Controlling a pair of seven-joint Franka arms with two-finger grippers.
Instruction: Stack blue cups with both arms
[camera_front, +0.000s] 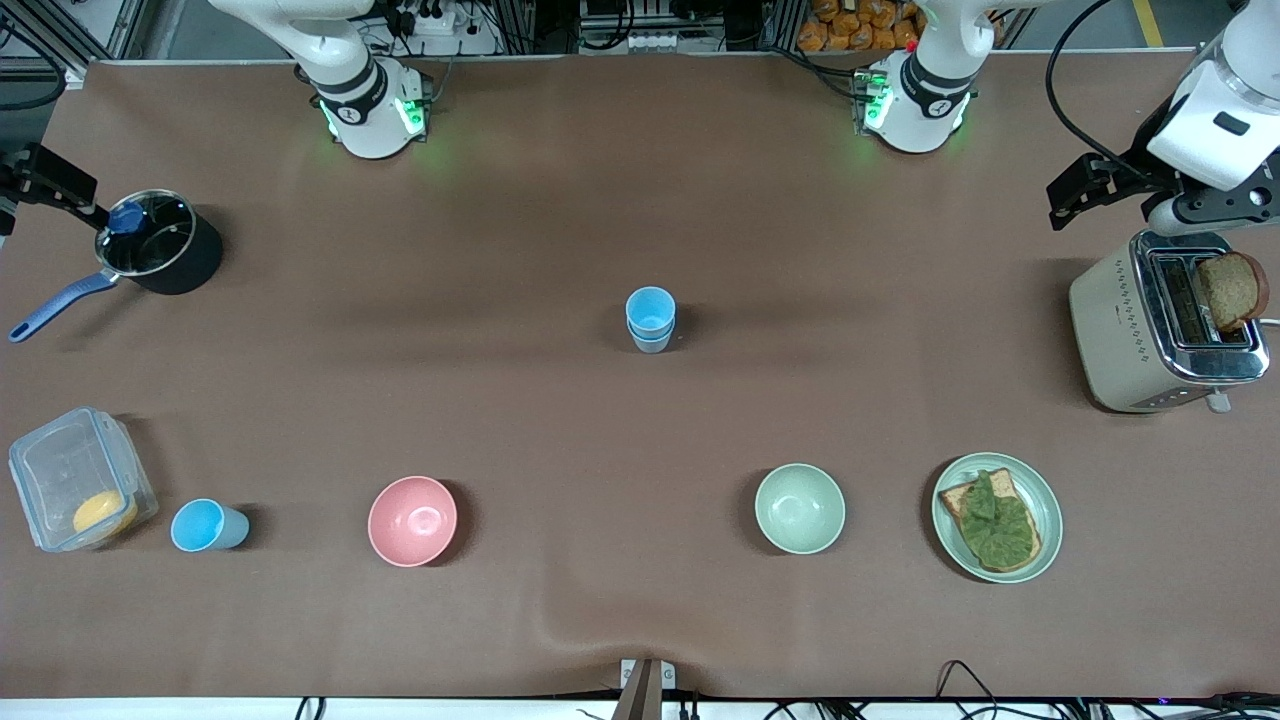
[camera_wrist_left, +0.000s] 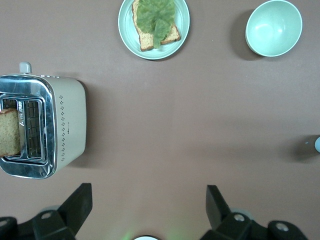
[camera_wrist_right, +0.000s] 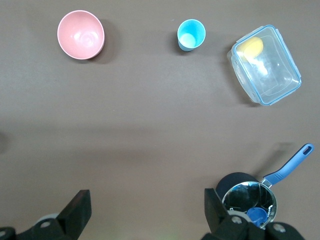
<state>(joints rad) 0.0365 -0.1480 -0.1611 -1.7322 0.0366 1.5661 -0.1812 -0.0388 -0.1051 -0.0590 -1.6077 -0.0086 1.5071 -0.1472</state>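
Above the toaster (camera_front: 1165, 325) at the left arm's end of the table, the left gripper (camera_wrist_left: 149, 200) hangs with its fingers spread wide and nothing between them; a slice of bread (camera_front: 1232, 290) stands in one toaster slot. Over the right arm's end of the table, the right gripper (camera_wrist_right: 148, 204) is likewise released and empty, up over bare cloth beside the black saucepan (camera_front: 160, 255), which has a blue handle. At mid-table two blue cups (camera_front: 650, 318) sit nested, one inside the other, upright. A third blue cup (camera_front: 207, 525) stands alone nearer the front camera, between a clear lidded container (camera_front: 75, 480) and the pink bowl (camera_front: 412, 520). Along that same row, toward the left arm's end, come the pale green bowl (camera_front: 799, 508) and a plate (camera_front: 1045, 500) of toast with lettuce.
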